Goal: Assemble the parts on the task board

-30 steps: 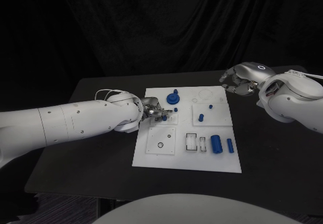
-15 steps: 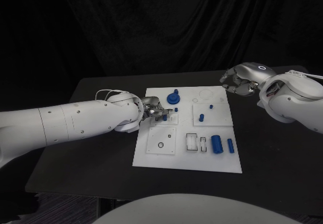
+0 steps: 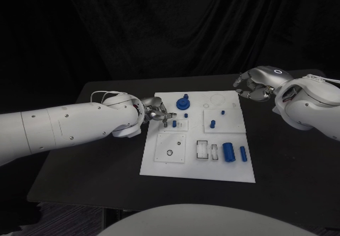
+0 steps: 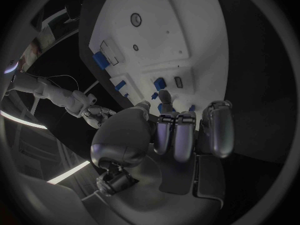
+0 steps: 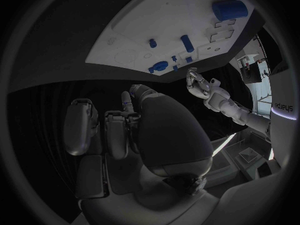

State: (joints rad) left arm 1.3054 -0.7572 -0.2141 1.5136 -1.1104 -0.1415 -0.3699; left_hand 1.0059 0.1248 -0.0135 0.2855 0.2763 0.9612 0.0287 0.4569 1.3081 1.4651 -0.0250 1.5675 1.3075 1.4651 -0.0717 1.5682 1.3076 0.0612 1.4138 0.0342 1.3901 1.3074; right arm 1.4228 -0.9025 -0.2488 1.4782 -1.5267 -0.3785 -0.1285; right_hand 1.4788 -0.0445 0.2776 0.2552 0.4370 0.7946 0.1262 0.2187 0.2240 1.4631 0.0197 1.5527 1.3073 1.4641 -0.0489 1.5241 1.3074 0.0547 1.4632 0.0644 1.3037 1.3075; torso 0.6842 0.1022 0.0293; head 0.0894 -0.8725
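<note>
Left hand (image 3: 157, 114) sits over the left edge of the white board (image 3: 195, 169), near its far half. Fingers are curled in, tips pointing down at a small raised white block (image 3: 177, 124) just beside them. Can't tell from the head view whether anything is pinched; the left wrist view shows the fingers (image 4: 177, 135) bunched together with small blue pieces just past the tips, and no part clearly in the grip.

Right hand (image 3: 253, 87) hovers off the far right corner of the board, over the black counter (image 3: 92, 172). Fingers curled in, nothing visibly held. Right wrist view agrees: fingers (image 5: 115, 132) folded, no part between them.

Parts on the board:
- Round blue knob (image 3: 183, 103) at the far middle, a thin blue peg (image 3: 184, 95) just beyond it.
- Small blue peg (image 3: 186, 115) near the left hand's fingertips.
- Two small blue pegs (image 3: 221, 112) standing on the right-hand white block.
- Thick blue cylinder (image 3: 227, 151) lying on the near right, a thinner blue rod (image 3: 242, 153) beside it.
- Two empty rectangular slots (image 3: 202, 150) left of the cylinder.
- Near-left block with a round hole (image 3: 168, 152).
</note>
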